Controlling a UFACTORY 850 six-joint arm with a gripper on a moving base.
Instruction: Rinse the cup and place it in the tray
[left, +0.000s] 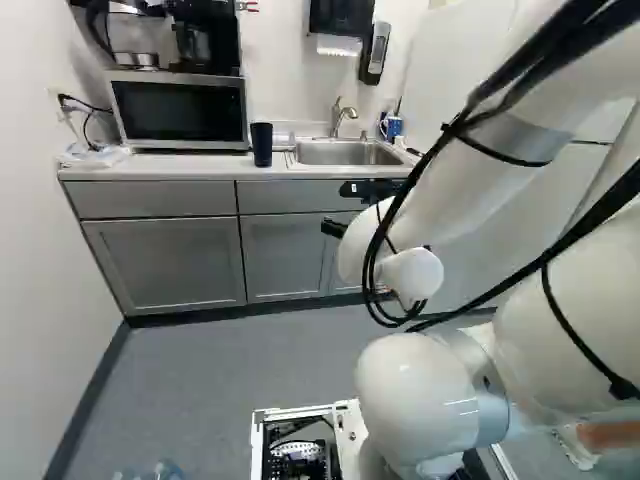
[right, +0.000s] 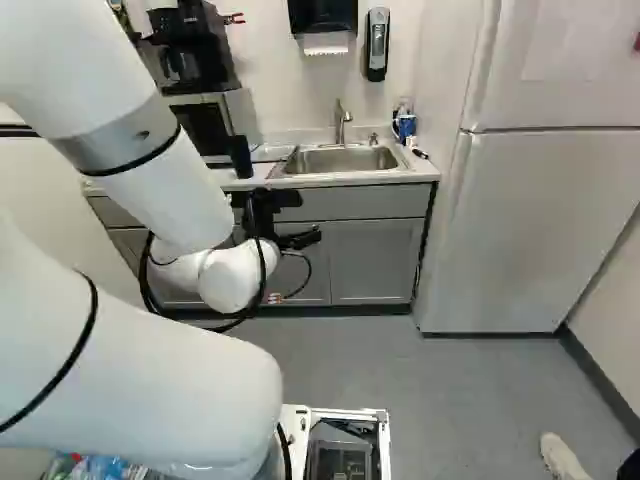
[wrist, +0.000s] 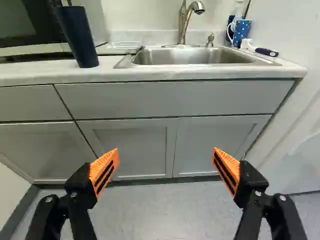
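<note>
The hand (right: 308, 218) is positioned in front of the desk (wrist: 150, 75), with its two fingers spread wide apart. Orange pads (wrist: 104, 171) are fitted to the fingertips, and grey cabinet doors (wrist: 145, 147) are seen through the gap beyond them. The dark blue cup (wrist: 77, 37) is located ahead of the hand and to its left, standing upright near the front edge of the desk. The shallow transparent tray (wrist: 126, 45) is placed behind and to the right of the cup, between it and the sink (wrist: 195, 57).

The desk is finished in a pale, smooth top. The steel sink is set into it ahead of the hand, and the faucet (wrist: 183, 25) is mounted at the rear rim, with a soap pump (wrist: 210, 39) beside it. Farther right of the hand, a blue dotted cup (wrist: 242, 32) is stood beyond the sink, and a dark-handled brush (wrist: 265, 51) is laid near the desk's right end.

The microwave (left: 180, 112) is placed on the desk, left of the hand, with the coffee maker (left: 202, 25) on top. A paper towel dispenser (right: 323, 14) and a wall soap dispenser (right: 377, 45) are fixed to the wall ahead. The white refrigerator (right: 545, 230) is located to the right of the hand. The grey floor (right: 470, 375) is extended in front of the cabinets.
</note>
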